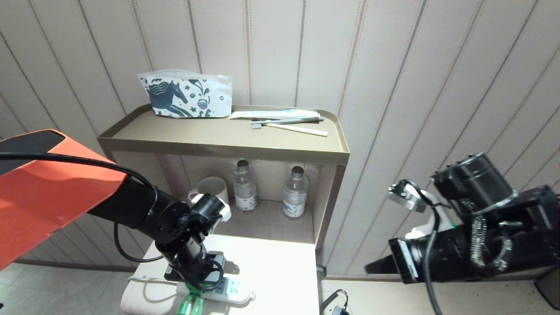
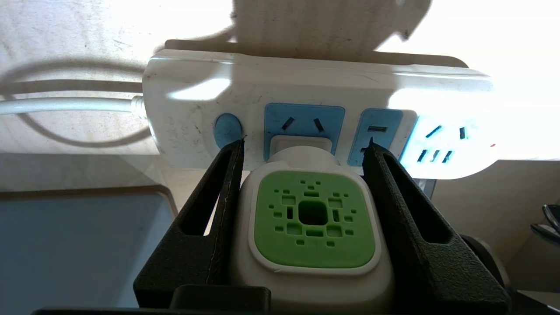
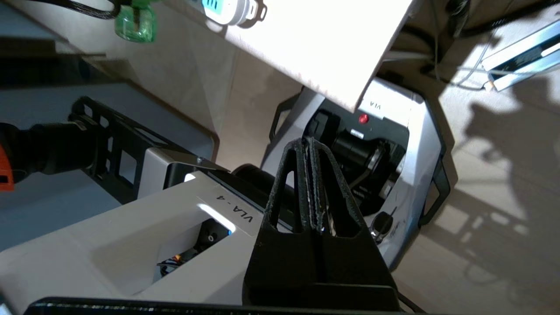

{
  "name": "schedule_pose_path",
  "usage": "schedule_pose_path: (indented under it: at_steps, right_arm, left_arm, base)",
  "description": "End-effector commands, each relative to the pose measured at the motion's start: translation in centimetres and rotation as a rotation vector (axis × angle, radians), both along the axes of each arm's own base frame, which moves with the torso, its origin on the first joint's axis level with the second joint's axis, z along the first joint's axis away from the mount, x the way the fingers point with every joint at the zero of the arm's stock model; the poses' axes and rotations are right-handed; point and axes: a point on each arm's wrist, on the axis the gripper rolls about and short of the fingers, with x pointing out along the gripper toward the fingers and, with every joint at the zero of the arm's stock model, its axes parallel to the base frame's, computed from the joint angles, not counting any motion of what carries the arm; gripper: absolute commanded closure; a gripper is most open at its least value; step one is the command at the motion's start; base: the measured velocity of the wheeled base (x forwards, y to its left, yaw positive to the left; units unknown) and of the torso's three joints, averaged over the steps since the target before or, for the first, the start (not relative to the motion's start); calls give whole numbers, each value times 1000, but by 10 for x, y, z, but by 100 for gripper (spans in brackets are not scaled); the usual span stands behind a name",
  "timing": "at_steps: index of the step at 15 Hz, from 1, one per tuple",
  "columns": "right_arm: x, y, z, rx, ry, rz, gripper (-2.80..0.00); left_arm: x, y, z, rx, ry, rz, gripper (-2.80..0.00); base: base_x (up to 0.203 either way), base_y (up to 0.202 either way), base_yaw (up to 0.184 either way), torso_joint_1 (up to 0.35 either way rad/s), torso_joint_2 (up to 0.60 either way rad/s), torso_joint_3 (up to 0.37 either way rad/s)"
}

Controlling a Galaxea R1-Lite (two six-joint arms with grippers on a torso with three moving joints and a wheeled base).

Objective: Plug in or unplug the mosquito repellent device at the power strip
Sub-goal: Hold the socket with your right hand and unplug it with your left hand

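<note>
The white power strip (image 2: 306,83) lies near the front edge of the low table (image 1: 280,267), its cord running off one end. The mosquito repellent device (image 2: 313,218), white with a green vented face, sits with its plug against the first light-blue socket panel beside the round blue button (image 2: 227,130). My left gripper (image 2: 305,142) is shut on the device, one black finger pressed on each side. In the head view the left gripper (image 1: 197,280) covers the device, and only the green bottle (image 1: 189,305) shows below the power strip (image 1: 234,291). My right gripper (image 3: 308,142) is shut and empty, off to the table's right above my own base.
Behind the table a bedside stand holds two clear water bottles (image 1: 245,186) (image 1: 294,192) and a mug (image 1: 212,188) in its shelf. On its top tray (image 1: 218,146) lie a printed pouch (image 1: 188,96) and toothbrushes (image 1: 288,122). A black cable (image 1: 332,304) lies on the floor.
</note>
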Motion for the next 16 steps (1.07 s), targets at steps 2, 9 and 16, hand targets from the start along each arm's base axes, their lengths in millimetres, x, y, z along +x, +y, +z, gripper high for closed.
schedule_pose_path:
  at_steps: [2, 9, 16]
  right_arm:
    - [28, 37, -33, -62, 112, 63, 0]
    - [58, 88, -73, -116, 184, 144, 0]
    - [71, 141, -93, -123, 175, 230, 0]
  left_arm:
    - [-1, -1, 1, 0, -3, -3, 0]
    - [-6, -10, -1, -1, 3, -19, 0]
    - [-6, -9, -4, 21, 2, -6, 0]
  base:
    - [0, 0, 0, 0, 0, 0]
    - [0, 0, 0, 0, 0, 0]
    - [0, 0, 0, 0, 0, 0]
